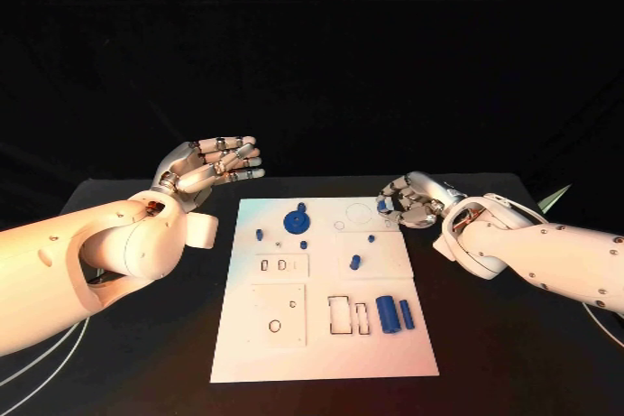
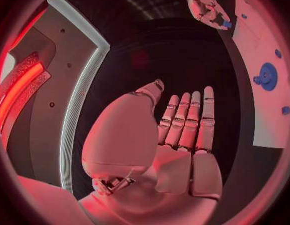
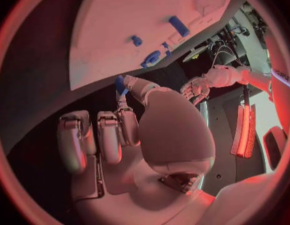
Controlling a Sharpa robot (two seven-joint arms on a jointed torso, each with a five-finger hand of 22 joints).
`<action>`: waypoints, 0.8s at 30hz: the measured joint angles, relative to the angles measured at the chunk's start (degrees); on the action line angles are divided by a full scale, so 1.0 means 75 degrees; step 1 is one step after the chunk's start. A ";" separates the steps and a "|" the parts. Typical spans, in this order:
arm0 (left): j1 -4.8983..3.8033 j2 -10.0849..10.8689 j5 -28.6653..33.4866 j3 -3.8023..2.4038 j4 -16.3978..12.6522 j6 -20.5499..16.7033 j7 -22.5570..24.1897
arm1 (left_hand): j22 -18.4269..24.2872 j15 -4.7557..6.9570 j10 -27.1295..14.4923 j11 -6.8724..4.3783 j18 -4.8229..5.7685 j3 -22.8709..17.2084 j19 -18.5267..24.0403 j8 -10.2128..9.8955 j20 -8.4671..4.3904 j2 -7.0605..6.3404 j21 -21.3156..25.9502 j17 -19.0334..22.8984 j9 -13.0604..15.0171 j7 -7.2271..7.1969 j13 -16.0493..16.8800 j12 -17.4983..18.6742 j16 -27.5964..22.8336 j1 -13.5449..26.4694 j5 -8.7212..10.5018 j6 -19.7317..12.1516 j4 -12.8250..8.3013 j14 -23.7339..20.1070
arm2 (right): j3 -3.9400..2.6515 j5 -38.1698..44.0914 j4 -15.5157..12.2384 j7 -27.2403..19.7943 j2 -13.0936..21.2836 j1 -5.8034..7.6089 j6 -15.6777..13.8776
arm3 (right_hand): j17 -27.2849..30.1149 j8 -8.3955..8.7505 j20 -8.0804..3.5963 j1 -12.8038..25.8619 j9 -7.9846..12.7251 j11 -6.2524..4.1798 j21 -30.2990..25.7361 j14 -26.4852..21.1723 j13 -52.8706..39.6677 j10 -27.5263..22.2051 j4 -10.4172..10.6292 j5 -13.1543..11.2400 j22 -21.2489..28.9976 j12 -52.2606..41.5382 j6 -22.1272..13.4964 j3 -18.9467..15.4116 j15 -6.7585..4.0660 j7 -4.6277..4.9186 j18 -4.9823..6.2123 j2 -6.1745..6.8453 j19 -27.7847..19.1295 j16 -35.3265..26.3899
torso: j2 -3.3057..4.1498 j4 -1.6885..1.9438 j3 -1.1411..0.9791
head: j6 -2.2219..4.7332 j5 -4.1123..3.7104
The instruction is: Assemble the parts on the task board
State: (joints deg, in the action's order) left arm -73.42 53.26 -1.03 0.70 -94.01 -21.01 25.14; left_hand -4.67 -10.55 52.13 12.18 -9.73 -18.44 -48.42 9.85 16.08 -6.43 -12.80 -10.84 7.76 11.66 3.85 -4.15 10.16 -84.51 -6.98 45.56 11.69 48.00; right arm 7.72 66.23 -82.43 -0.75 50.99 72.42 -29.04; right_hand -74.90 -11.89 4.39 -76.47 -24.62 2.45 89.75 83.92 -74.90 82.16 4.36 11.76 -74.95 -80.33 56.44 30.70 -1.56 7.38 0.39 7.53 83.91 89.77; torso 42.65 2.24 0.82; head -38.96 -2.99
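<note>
You see a white board point(image 1: 267, 344) on a black table point(image 1: 143, 362), carrying blue parts: a round blue disc point(image 1: 298, 222), two blue cylinders point(image 1: 388, 312) and small blue pegs point(image 1: 355, 263). Thin black outlines mark its slots. Both arms are white, with silver hands, left point(image 1: 208, 168) and right point(image 1: 408, 204).

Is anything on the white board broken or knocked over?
Nothing stands out. The task board lies flat and square on the table, and its blue parts sit tidily, like the round disc and the two cylinders. The right hand pinches a small blue part at the board's edge.
</note>
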 measured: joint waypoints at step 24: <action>0.0000 -0.0233 0.0000 0.0008 0.0194 0.0029 -0.0015 | -0.0001 0.0000 0.0000 0.0000 0.0000 0.0000 0.0000 0.0000 0.0000 0.0000 0.0000 -0.0013 0.0000 0.0000 0.0000 0.0000 0.0000 0.0000 0.0000 0.0000 0.0000 0.0000 | 0.0084 0.0787 -0.1362 0.2281 -0.1713 -0.0203 -0.0329 | -0.0005 0.0000 0.0001 0.0088 0.0000 0.0028 0.0000 0.0000 -0.0005 -0.0026 -0.0014 0.0030 0.0002 0.0030 -0.0103 0.0054 0.0001 0.0022 0.0000 -0.0040 0.0000 0.0000 | -0.0078 -0.0019 0.0031 | -0.0123 0.0386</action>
State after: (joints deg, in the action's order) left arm -73.42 51.51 -1.03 0.76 -92.55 -20.80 25.02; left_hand -4.67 -10.55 52.13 12.18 -9.74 -18.44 -48.42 9.85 16.08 -6.43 -12.80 -10.94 7.76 11.66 3.86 -4.15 10.16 -84.51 -6.98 45.56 11.69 48.00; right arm 8.36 72.14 -92.65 16.35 38.15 70.90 -31.50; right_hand -74.94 -11.89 4.39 -75.81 -24.63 2.65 89.75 83.92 -74.94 81.97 4.26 11.99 -74.93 -80.11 55.67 31.11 -1.56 7.55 0.39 7.23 83.90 89.77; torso 42.06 2.09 1.05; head -39.89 -0.09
